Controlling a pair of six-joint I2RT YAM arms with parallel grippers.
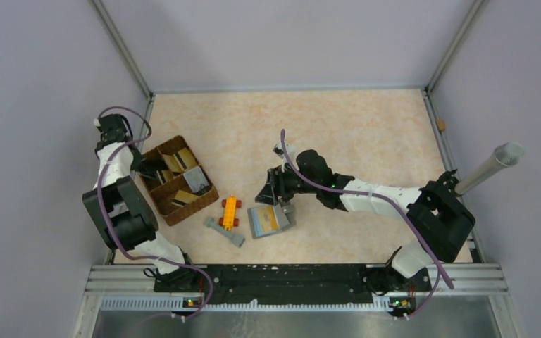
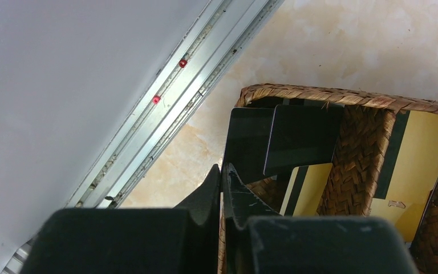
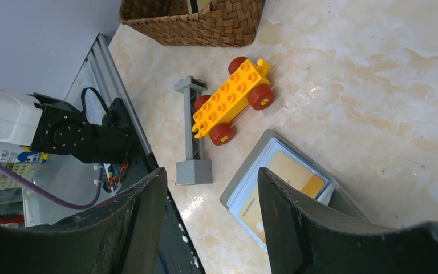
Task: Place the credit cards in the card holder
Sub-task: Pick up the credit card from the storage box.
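The grey card holder (image 1: 271,220) lies open on the table, and a gold card (image 3: 293,171) sits in its blue-grey pocket (image 3: 250,197). My right gripper (image 1: 273,191) hovers just above it, open and empty (image 3: 212,188). Several credit cards stand in the brown woven tray (image 1: 197,208): gold ones (image 1: 176,162) and a grey one (image 1: 196,178). My left gripper (image 1: 143,169) is at the tray's left compartment. In the left wrist view it (image 2: 223,171) is shut and empty at the edge of a dark card (image 2: 248,142). Another dark card (image 2: 302,137) and gold cards (image 2: 305,185) stand beside it.
An orange toy brick car (image 1: 230,212) with red wheels (image 3: 231,100) and a grey toy piece (image 1: 225,231) lie between tray and holder. The metal frame rail (image 2: 171,108) runs close to the tray's left side. A metal tube (image 1: 489,165) sticks up at the right.
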